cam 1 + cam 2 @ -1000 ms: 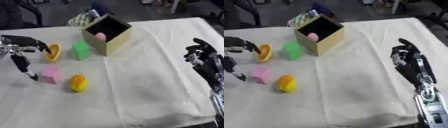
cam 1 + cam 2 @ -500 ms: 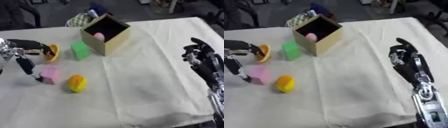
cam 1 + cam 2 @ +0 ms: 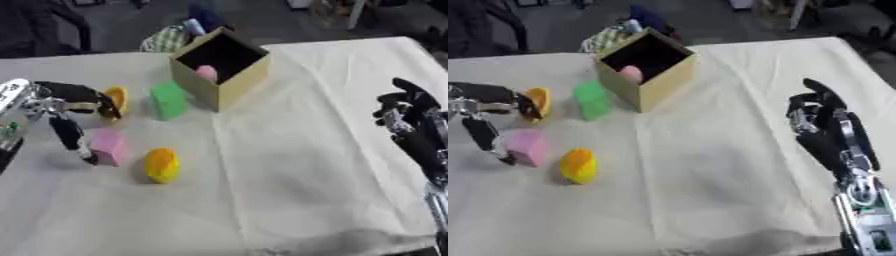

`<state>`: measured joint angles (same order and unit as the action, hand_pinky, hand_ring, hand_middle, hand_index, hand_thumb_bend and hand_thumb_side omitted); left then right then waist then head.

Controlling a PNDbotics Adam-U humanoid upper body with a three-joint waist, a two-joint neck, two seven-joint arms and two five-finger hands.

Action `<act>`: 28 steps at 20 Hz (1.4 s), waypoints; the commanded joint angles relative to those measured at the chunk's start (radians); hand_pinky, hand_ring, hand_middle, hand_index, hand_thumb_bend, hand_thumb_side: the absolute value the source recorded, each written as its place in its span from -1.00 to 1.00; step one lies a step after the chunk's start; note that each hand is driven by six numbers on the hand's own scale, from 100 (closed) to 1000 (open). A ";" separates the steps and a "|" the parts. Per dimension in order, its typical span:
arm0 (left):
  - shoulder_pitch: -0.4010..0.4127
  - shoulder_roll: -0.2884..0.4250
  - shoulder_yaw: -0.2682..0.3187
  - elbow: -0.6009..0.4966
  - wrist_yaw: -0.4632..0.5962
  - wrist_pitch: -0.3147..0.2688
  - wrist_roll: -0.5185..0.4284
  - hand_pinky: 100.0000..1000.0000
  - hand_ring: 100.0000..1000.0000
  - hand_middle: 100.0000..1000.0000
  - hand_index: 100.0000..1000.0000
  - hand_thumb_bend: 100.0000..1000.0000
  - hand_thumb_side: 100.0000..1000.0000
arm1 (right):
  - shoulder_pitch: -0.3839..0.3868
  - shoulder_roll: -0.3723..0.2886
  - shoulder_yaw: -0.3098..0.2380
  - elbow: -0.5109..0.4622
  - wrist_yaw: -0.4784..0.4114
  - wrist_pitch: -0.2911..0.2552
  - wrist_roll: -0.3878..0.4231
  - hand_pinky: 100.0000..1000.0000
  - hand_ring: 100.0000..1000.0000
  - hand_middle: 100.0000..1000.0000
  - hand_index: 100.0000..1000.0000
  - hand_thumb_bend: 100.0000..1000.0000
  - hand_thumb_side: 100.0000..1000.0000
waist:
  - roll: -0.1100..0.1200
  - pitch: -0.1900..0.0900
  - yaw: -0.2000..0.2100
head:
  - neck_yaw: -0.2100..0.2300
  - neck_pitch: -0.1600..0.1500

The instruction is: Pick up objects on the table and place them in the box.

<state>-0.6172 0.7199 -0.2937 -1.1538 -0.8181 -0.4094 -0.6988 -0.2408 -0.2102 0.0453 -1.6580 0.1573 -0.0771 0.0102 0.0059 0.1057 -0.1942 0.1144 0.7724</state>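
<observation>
Closing in since a second ago, my left hand (image 3: 61, 107) brackets the pink block (image 3: 108, 146) with spread, unclosed fingers (image 3: 70, 137); next I pinch, lift, carry toward the box (image 3: 219, 67).

We see a cream cloth (image 3: 297, 165) covering the table, creased, with a fold line running down from near the top centre and wrinkles along the near edge. Behind the table's far edge sits a checked green-and-white bundle (image 3: 605, 37) with something dark blue (image 3: 647, 18) just beside it; we can't tell what either is. Dark floor (image 3: 262, 20) beyond. A dark shape (image 3: 39, 25) fills the top left corner, unclear.
</observation>
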 commanded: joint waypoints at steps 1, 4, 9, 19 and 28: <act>-0.014 0.013 -0.001 0.003 -0.003 -0.079 -0.075 0.54 0.43 0.40 0.60 0.20 -0.52 | -0.010 -0.015 0.001 -0.008 0.003 -0.002 0.003 0.08 0.12 0.26 0.80 -1.00 -0.04 | 0.005 -0.027 0.000 | 0.006 -0.002; -0.010 0.007 -0.004 0.010 0.008 -0.078 -0.068 0.40 0.21 0.13 0.40 0.07 -0.62 | -0.010 -0.015 0.001 -0.008 0.003 -0.002 0.003 0.08 0.12 0.26 0.80 -1.00 -0.04 | 0.005 -0.026 -0.001 | 0.007 -0.002; 0.000 0.008 0.007 0.007 0.061 -0.059 -0.017 0.20 -0.08 -0.21 0.09 -0.11 -0.70 | -0.009 -0.015 0.000 -0.007 0.004 -0.002 0.002 0.08 0.12 0.26 0.80 -1.00 -0.04 | 0.006 -0.026 -0.001 | 0.004 -0.002; 0.014 0.066 0.052 -0.136 0.196 -0.007 0.024 0.09 -0.19 -0.41 -0.06 -0.32 -0.92 | -0.007 -0.015 -0.002 -0.007 0.006 -0.002 0.001 0.08 0.12 0.26 0.80 -1.00 -0.04 | 0.009 -0.028 0.000 | -0.003 -0.002; -0.240 -0.043 0.090 -0.156 0.122 0.053 0.111 0.09 -0.14 -0.35 -0.06 -0.22 -0.95 | 0.002 -0.015 0.003 -0.001 0.005 -0.002 0.007 0.08 0.12 0.26 0.80 -1.00 -0.04 | 0.007 -0.041 0.004 | 0.002 -0.002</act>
<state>-0.8311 0.6885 -0.2227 -1.3143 -0.6691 -0.3640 -0.6104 -0.2291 -0.2102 0.0502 -1.6512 0.1574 -0.0762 0.0142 0.0059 0.0920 -0.1899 0.1133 0.7726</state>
